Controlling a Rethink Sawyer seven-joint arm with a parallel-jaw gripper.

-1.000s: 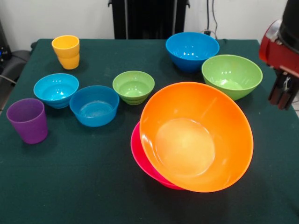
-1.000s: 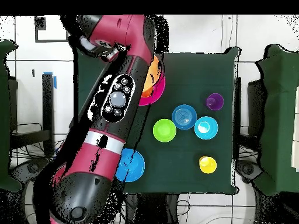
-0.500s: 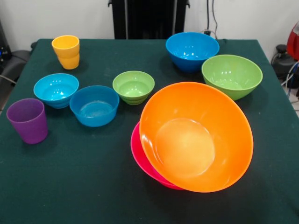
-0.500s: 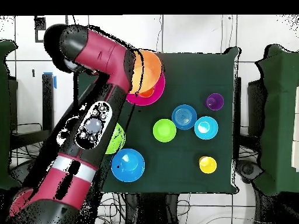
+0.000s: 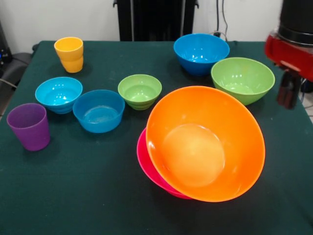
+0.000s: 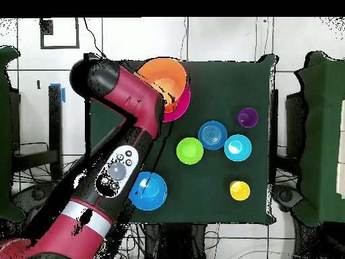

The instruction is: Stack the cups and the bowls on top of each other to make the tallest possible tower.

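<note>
The tower [image 5: 195, 147], a large orange bowl [image 5: 205, 142] tilted on the pink bowl [image 5: 144, 164], sits near the table's front. The gripper [image 5: 287, 93] hangs beside the medium green bowl [image 5: 242, 79]; it is closed. Likely next: picking that bowl.

The red arm [image 6: 128, 118] reaches out, gripper [image 5: 286, 93] hanging well above the table.

We see bare table [image 5: 73, 196] along the near edge, left of the tower [image 5: 205, 144]. Small bowls [image 5: 100, 110] and the purple cup [image 5: 29, 126] crowd the left middle; the arm [image 6: 128, 114] overhangs the green bowl [image 5: 243, 79].
</note>
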